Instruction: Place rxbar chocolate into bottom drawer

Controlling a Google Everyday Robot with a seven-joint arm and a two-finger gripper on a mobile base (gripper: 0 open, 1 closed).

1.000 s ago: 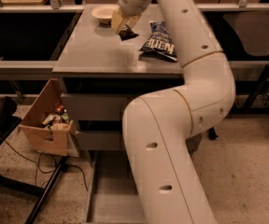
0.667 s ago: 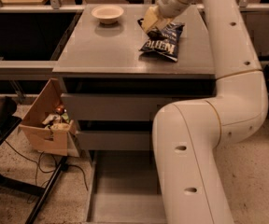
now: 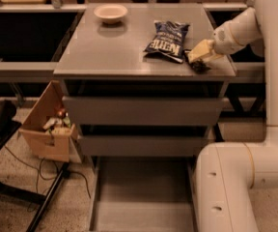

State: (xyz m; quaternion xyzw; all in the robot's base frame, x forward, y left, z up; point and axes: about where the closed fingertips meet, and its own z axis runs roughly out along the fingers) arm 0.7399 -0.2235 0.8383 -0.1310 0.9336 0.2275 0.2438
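My gripper (image 3: 200,58) is over the right front corner of the grey cabinet top (image 3: 110,52), just right of the blue chip bag. Its pale fingers (image 3: 201,50) are shut on the rxbar chocolate (image 3: 199,66), a small dark bar that sticks out below them, close above the top's surface. The bottom drawer (image 3: 141,192) is pulled out at floor level in front of the cabinet, and its flat grey floor shows nothing in it. My arm comes in from the right edge and curves down in front of the drawer's right side.
A dark blue chip bag (image 3: 168,39) lies on the cabinet top, and a pale bowl (image 3: 110,13) sits at its back. Two closed grey drawers (image 3: 141,111) are above the open one. An open cardboard box (image 3: 49,129) with clutter and cables stands to the left.
My gripper has moved with the dark bar from near the bowl, rightward past the chip bag, to the right front corner of the cabinet top.
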